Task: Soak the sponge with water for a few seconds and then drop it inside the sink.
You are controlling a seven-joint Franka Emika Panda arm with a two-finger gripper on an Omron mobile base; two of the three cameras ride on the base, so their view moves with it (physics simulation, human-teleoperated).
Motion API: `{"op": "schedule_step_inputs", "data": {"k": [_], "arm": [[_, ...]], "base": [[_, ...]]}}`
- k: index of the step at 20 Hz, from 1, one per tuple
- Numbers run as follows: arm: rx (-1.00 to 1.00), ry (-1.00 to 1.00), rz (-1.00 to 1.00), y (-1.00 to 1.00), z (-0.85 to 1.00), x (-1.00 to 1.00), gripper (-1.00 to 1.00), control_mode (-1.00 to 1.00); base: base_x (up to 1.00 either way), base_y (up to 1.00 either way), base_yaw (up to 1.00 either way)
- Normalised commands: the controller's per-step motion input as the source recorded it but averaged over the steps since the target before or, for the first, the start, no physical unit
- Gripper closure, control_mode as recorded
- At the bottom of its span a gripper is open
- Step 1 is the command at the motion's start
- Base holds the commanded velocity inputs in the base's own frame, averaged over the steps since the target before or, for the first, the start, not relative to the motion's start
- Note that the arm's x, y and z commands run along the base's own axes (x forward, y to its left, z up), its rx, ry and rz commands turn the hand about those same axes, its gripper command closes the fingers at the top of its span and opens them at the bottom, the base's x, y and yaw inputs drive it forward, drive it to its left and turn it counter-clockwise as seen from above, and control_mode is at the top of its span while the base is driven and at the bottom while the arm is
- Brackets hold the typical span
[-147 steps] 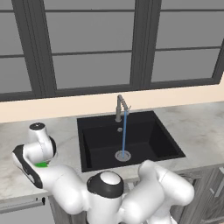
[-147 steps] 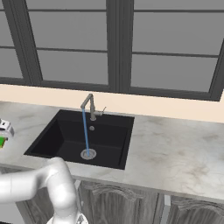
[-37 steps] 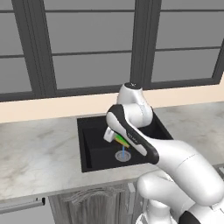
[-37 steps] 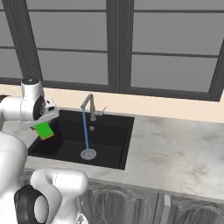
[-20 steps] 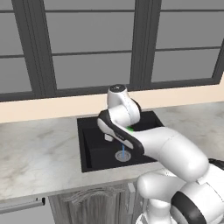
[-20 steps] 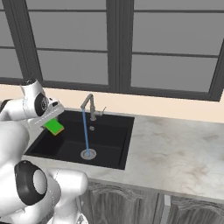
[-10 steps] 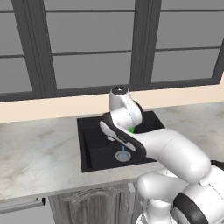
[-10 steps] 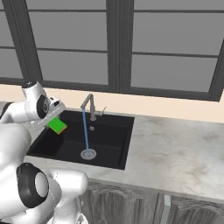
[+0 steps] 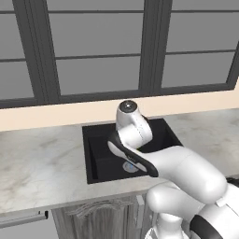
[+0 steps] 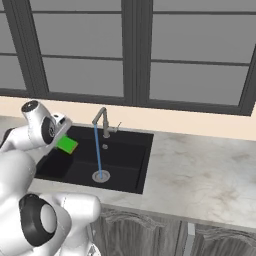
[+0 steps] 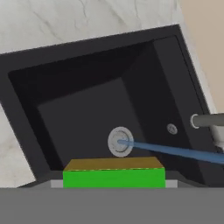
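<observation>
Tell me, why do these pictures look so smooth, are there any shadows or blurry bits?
They are computer-drawn. In the right base view the light is even, with no glare, and the water is a plain blue line. In the hand view the sponge has sharp edges, and the sink walls are only softly shaded. In the left base view the arm hides much of the basin, and edges look a little soft.
</observation>
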Motion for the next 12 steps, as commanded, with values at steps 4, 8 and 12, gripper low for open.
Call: {"op": "schedule_step_inputs", "data": {"k": [4, 8, 12], "arm": [[-0.07, 0.0, 0.14, 0.13, -0.22, 0.13, 1.0, -1.0], [-0.04, 0.0, 0.14, 0.14, -0.05, 0.19, 1.0, -1.0], [-0.05, 0.04, 0.14, 0.03, 0.0, 0.28, 1.0, -1.0]], "base": [[0.0, 0.0, 0.0], [0.0, 0.0, 0.0], [0.0, 0.0, 0.0]]}}
